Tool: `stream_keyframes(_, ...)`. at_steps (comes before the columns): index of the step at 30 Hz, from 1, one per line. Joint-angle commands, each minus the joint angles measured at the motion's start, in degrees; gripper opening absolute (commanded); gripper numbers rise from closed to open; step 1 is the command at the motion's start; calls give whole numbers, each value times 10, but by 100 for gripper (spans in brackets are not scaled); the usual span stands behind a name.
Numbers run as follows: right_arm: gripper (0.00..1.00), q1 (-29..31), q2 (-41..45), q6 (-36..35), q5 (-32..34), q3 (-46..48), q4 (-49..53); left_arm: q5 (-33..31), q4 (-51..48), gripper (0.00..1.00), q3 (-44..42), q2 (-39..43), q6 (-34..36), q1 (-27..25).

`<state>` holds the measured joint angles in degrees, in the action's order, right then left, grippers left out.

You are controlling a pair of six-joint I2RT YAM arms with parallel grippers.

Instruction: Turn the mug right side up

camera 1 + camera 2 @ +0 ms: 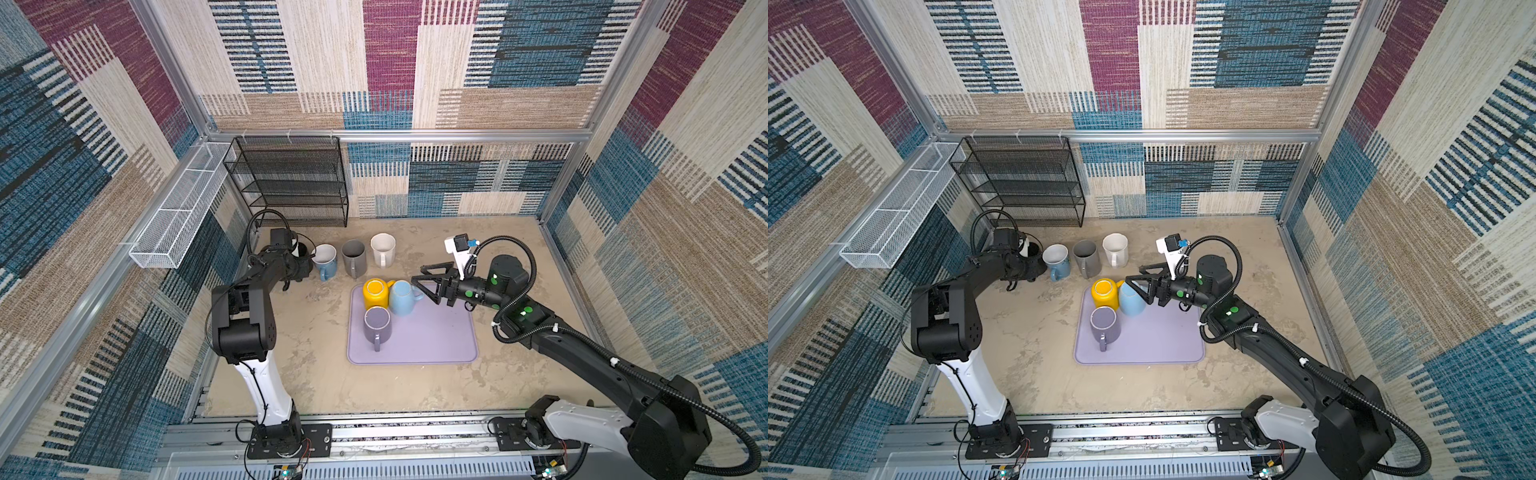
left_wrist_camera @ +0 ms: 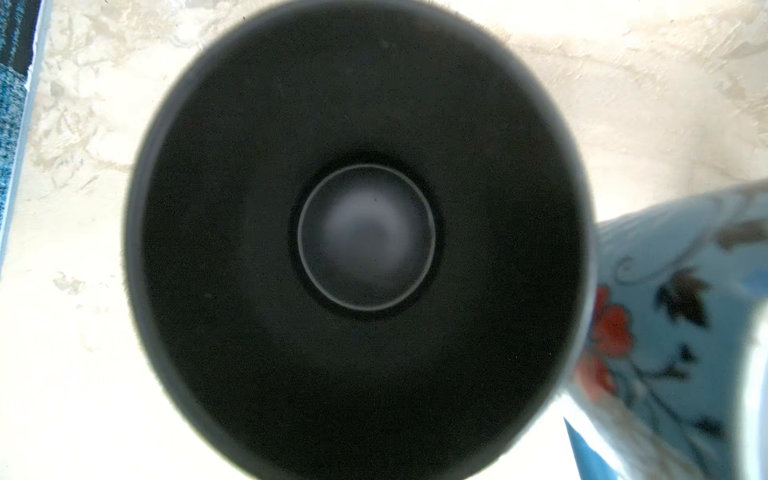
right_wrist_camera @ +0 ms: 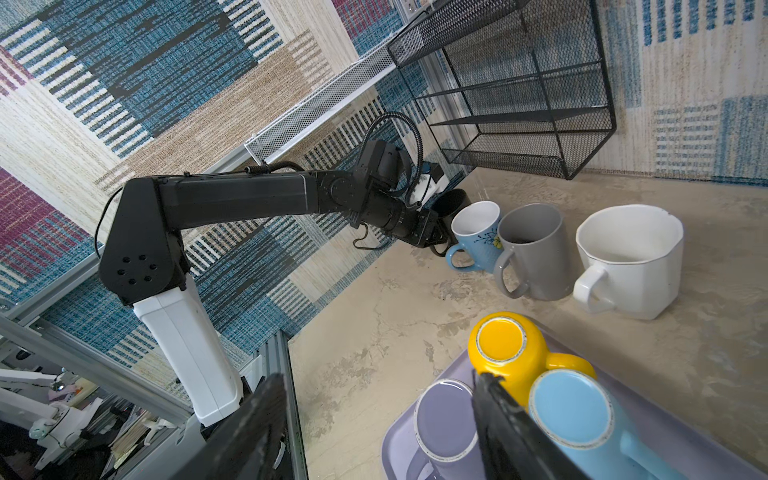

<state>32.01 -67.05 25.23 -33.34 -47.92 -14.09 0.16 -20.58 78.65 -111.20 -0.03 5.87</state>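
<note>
Left gripper (image 1: pixel 302 268) looks clamped on the upright black mug (image 1: pixel 300 250), left of center. Right gripper (image 1: pixel 419 276) hangs open beside the inverted blue mug (image 1: pixel 402 298). You likely release 1st, then grab blue.

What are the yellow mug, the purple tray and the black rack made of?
Yellow mug: likely glazed ceramic; glossy, with a pale bare ring round its upturned base.
Purple tray: probably silicone or soft plastic; matte, with a rounded raised rim.
Black rack: metal mesh on a wire frame, matte black; you can see through it.
</note>
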Motion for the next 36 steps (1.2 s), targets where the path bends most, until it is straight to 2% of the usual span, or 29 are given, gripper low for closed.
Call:
stream_keyframes(1, 74, -1, 4, -7, 5, 0, -10, -1, -13, 5, 6, -6, 12, 1)
stream_keyframes(7, 75, -1, 2, -9, 6, -5, -6, -2, -24, 6, 12, -10, 15, 1)
stream_keyframes(12, 76, -1, -1, -9, 6, -8, -5, -4, -34, 12, 18, -15, 17, 1)
stream_keyframes(19, 77, -2, -1, -11, 8, -11, -1, -1, -41, 22, 23, -17, 16, 1)
stream_keyframes(26, 79, -3, 4, -13, 9, -9, 3, -3, -49, 37, 22, -7, 8, 1)
stream_keyframes(36, 82, -3, 16, -16, 18, -2, 10, -9, -42, 39, -9, 58, -17, 0)
